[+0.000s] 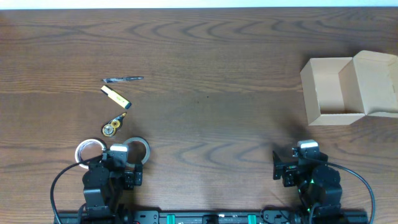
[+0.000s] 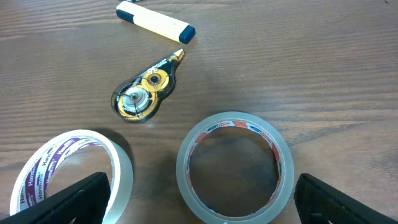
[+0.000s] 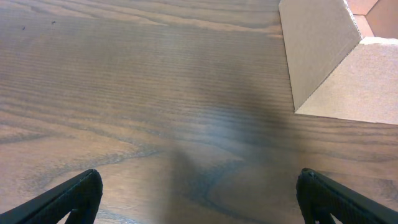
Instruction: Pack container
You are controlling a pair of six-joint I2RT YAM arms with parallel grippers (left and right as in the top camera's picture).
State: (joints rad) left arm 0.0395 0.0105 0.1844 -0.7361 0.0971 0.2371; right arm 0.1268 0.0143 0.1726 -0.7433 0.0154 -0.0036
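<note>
**Container lies ahead-right of the right pincer; the goods lie off the left one**

On the wooden surface (image 1: 205, 56), the container (image 1: 328, 87) stands open and looks empty. It is ahead of the right pincer (image 3: 199, 186) and a little to its right, near but apart, with the flap lid folded out on the right side. Box and flap together run crosswise to that pincer's reach. The right arm is plainly the nearer; the left pincer (image 2: 200, 186) is well apart from the box. Both pincers are spread wide and hold nothing.

Just ahead of the left pincer lies a clear tape roll (image 2: 233, 119), flat, with a white tape roll (image 2: 74, 138) beside it to the left. Further ahead are a correction-tape dispenser (image 2: 142, 94), a yellow marker (image 2: 155, 22) and, farthest, a pen (image 1: 123, 79). Nothing is packed yet; my guess is the left arm fetches first.
</note>
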